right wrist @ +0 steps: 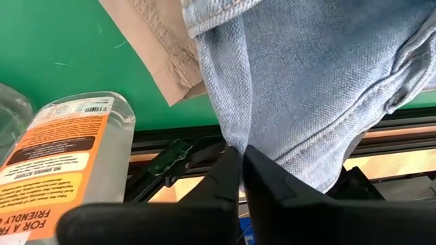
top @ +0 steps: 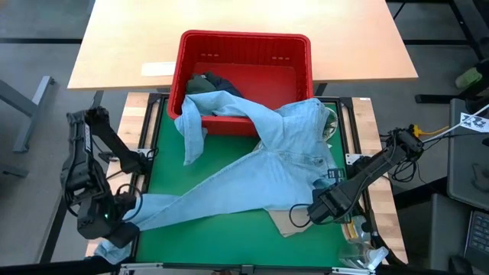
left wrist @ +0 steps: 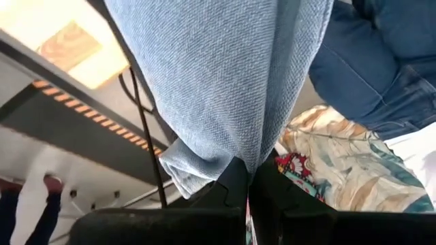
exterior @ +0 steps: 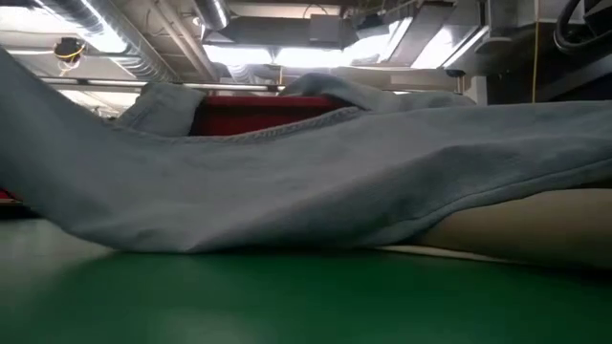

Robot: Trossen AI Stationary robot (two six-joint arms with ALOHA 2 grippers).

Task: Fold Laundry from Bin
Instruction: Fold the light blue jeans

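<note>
Across the green mat [top: 229, 229], light blue pants [top: 260, 172] spread diagonally, one leg draped over near rim of red bin [top: 244, 46]; dark olive garment [top: 205, 84] inside bin; beige garment [top: 286, 223] partly beneath pants. At mat's near-left corner, left gripper [left wrist: 248, 178] clamped together on pants leg. At near-right, right gripper [right wrist: 242, 158] pinched on pants waist, beside orange-labelled bottle [right wrist: 65, 160].

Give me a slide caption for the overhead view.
Both grippers, left and right, pinch light blue pants trailing from the red bin.
</note>
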